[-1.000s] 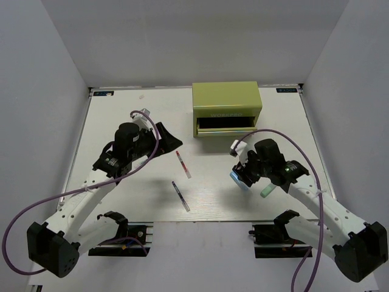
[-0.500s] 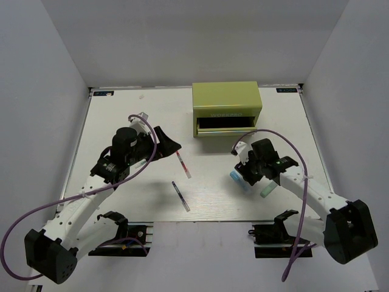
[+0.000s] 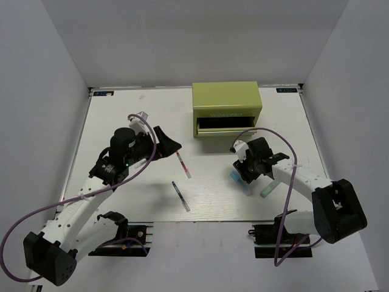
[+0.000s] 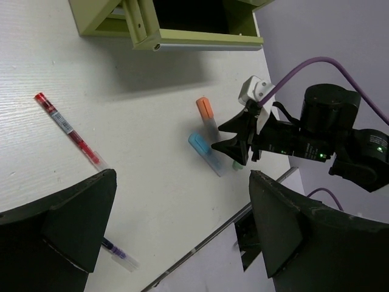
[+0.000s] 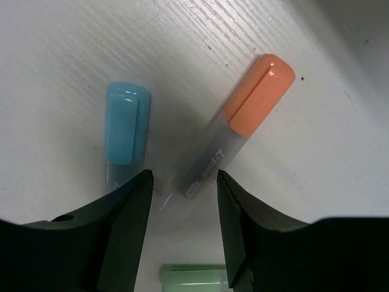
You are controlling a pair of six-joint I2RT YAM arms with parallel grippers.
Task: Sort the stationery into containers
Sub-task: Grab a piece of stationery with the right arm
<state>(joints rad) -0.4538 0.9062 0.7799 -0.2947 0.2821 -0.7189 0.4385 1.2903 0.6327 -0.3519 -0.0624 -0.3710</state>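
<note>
Right gripper (image 5: 183, 182) released, jaws spread either side of the short orange-capped marker with a clear barrel (image 5: 230, 135); nothing grasped yet.
The marker lies flat on the white table (image 3: 121, 121), near the front of the olive-green metal tool chest (image 3: 226, 103), which has one drawer (image 4: 194, 24) pulled open. Risks as I read it: the blue-capped short marker (image 5: 126, 131) sits just beside one finger (image 5: 124, 237), so closing could catch or shove it. The pale green stick (image 5: 193, 275) lies close under the jaws and could get dragged. The grip lands on the barrel end, away from the cap, so the round marker may roll out or tilt on lift. Left gripper (image 4: 182, 225) is open and empty, hovering near the thin red-tipped pen (image 4: 67, 128). The purple-tipped pen (image 3: 180, 196) is untouched.
</note>
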